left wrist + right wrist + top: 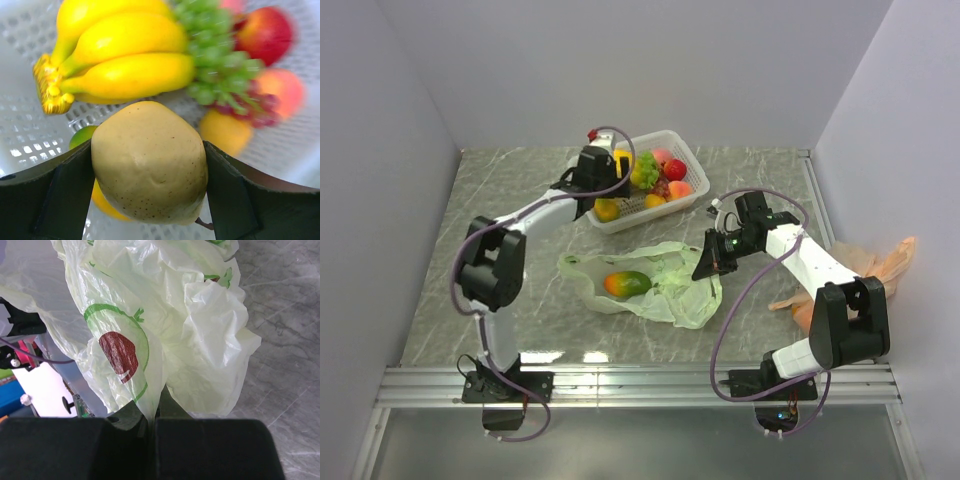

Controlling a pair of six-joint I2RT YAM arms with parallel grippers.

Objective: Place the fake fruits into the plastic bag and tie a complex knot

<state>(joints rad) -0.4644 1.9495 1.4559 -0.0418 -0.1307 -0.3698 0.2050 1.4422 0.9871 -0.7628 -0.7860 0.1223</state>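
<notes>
My left gripper (601, 192) reaches into the white lattice basket (685, 150) and is shut on a pale yellow speckled fruit (150, 162), held between both fingers above the basket floor. Around it lie a yellow banana bunch (120, 60), green grapes (215, 60), a red apple (262, 32), a peach (282, 87) and a yellow-orange fruit (225, 131). The pale green plastic bag (665, 290) lies crumpled in the middle of the table with an orange-green mango (627, 284) inside. My right gripper (706, 267) is shut on the bag's right edge (200, 340). No knot shows.
A peach-orange translucent bag (880, 265) lies at the right table edge beside my right arm. The basket stands at the back centre, near the rear wall. Side walls close in the table on the left and right.
</notes>
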